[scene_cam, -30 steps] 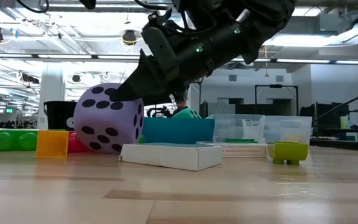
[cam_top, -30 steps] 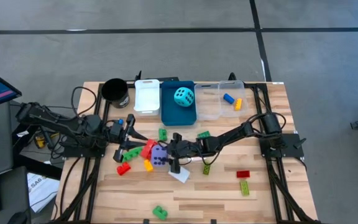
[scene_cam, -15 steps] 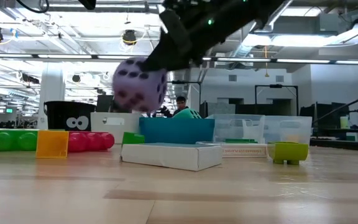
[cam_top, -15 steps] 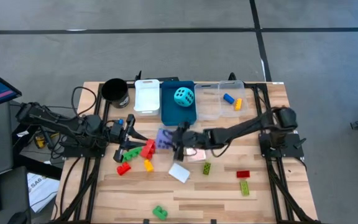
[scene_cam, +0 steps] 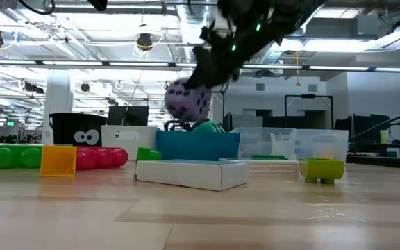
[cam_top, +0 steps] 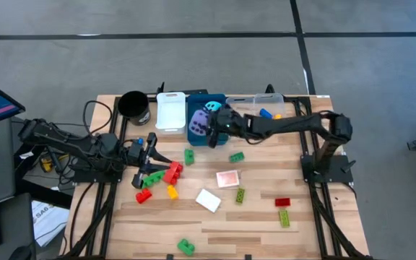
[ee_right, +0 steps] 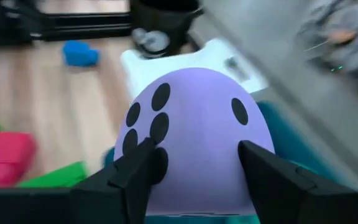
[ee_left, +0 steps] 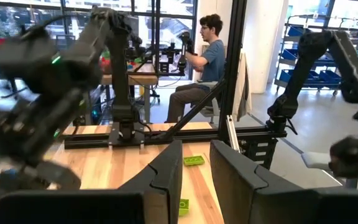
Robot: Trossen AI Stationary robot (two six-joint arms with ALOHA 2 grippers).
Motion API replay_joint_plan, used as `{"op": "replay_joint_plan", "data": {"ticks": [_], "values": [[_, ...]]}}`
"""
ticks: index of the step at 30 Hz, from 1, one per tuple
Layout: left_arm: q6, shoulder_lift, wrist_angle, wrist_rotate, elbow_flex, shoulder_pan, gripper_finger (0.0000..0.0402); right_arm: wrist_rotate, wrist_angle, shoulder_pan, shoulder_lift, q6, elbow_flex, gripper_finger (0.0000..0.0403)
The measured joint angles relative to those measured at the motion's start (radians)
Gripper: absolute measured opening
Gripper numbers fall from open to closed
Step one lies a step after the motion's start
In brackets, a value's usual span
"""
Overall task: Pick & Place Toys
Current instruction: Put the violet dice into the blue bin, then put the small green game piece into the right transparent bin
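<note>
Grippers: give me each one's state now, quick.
Left gripper: open, holding nothing, high over the table's left side.
Right gripper: shut on the purple die, above the blue bin.

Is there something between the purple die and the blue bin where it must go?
Nothing visible. The right tool holds the soft purple die directly over the blue plastic bin, where the cyan die already lies.

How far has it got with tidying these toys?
Early days. The cyan die already sits in the blue bin, and two bricks lie in a clear bin. The right gripper holds the purple die above the blue bin. Many bricks and two small flat boxes remain on the table.
</note>
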Motion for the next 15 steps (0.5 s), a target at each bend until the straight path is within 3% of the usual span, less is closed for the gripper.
{"op": "replay_joint_plan", "data": {"ticks": [4, 10, 15], "values": [[-0.003, 0.000, -0.001, 0.000, 0.000, 0.000, 0.0076, -0.141, 0.027, -0.037, 0.054, 0.066, -0.001, 0.0276], [-0.003, 0.000, -0.011, 0.000, 0.000, -0.002, 0.0076, -0.135, 0.021, -0.038, 0.062, 0.063, 0.000, 0.0359], [-0.003, 0.000, -0.012, 0.000, 0.000, -0.013, 0.0076, -0.129, 0.001, -0.027, 0.008, 0.051, 0.000, 0.0378]]}}
